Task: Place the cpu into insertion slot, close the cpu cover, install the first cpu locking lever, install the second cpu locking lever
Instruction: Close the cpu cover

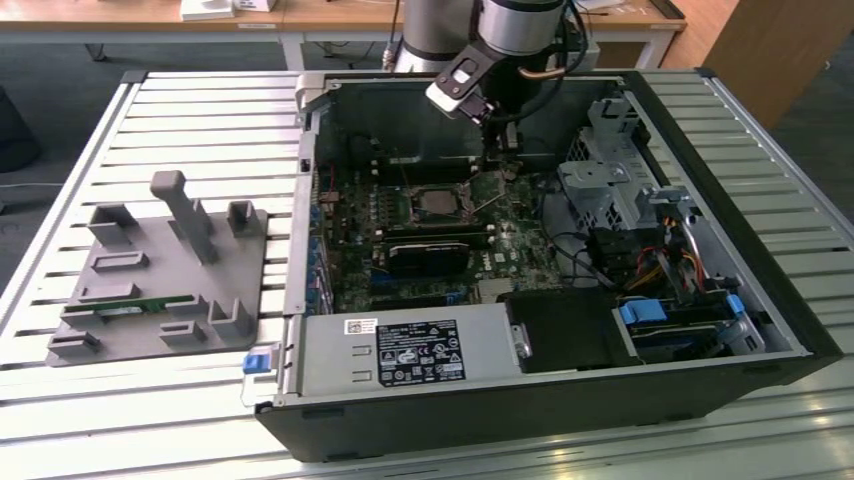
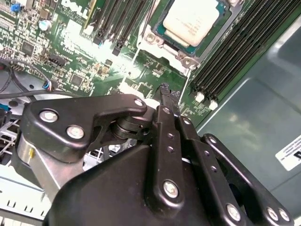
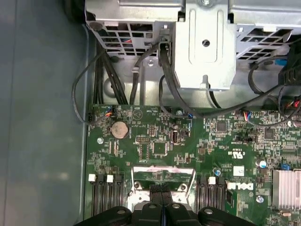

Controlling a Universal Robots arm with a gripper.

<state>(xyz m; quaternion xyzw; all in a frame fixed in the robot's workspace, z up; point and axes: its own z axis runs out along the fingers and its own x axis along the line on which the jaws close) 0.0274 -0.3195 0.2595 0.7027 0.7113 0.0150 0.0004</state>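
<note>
Slatted table (image 1: 200, 110) | gripper (image 2: 163, 92) closed, empty | second wrist view: cpu (image 2: 193, 21) seated in insertion slot (image 2: 175, 48)

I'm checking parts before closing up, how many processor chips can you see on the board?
1. The cpu lies on the green motherboard, between the black memory slots in the second wrist view. Drive cages and cables may hide other board areas.

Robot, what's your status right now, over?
Gripper shut, empty, above the board. Cpu in insertion slot, cpu cover still open. Nothing in the way.
</note>
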